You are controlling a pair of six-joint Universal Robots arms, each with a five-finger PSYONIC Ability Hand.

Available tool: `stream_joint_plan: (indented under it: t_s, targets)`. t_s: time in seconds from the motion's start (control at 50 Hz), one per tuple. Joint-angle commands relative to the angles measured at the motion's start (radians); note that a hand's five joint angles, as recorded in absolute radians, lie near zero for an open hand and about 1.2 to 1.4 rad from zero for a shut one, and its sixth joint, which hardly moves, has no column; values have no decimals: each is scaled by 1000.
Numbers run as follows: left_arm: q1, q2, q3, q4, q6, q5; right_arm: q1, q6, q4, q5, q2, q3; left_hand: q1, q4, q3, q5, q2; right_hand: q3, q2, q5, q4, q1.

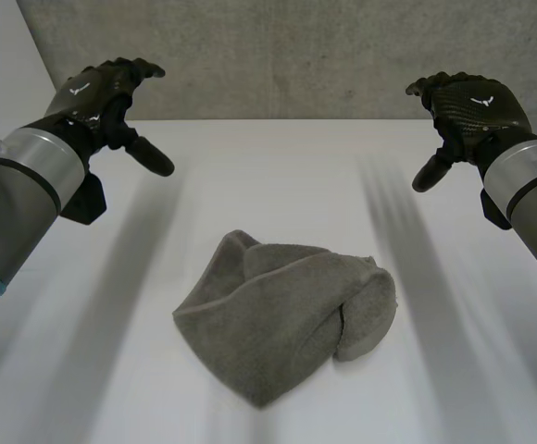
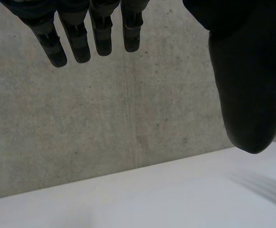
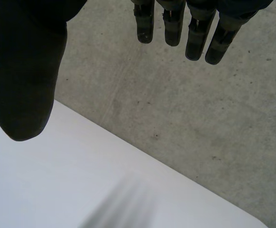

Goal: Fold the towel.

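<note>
A grey towel [image 1: 282,313] lies crumpled in a loose heap in the middle of the white table [image 1: 278,176], with folds lapping over one another. My left hand [image 1: 106,92] hovers high over the table's far left, open and empty, well apart from the towel. My right hand [image 1: 468,106] hovers at the far right, likewise open and empty. In the left wrist view the straight fingers [image 2: 76,40] and thumb [image 2: 250,85] point at the wall. In the right wrist view the fingers [image 3: 195,33] and thumb [image 3: 24,80] do the same.
A grey concrete wall [image 1: 287,55] rises right behind the table's far edge [image 1: 278,120]. Bare white tabletop surrounds the towel on all sides.
</note>
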State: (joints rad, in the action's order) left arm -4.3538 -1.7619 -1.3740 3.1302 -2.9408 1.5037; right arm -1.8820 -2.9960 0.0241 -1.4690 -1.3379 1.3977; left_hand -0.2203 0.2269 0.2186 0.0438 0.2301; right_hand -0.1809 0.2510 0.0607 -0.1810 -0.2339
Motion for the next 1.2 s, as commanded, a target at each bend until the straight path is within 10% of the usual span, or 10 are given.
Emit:
stream_joint_plan:
  t_s: [0.02,0.44,0.64,0.84,1.2]
  targets:
    - [2,13,-13,4,2,4,-2,-3,-7,1,2,-5,46,-52,-44,-44,-56,6,-77,-61,7,59]
    - [3,-16,-22,-1,-4,4,-2,3,-9,33,-9,-9,24,-52,-44,-22,-34,6,-77,-61,7,59]
    - [16,-140,-168,-7,-14,-85,-18,188,-327,335,63,-69,-49,-52,-44,51,39,6,-77,-61,7,59]
    - [17,-263,-157,-94,-98,-177,-152,319,-355,308,248,-91,-202,-52,-44,204,192,6,-77,-61,7,59]
    - [65,-403,-155,-107,-199,-106,-233,328,-351,187,433,-197,-149,-52,-44,151,139,6,-77,-61,7,59]
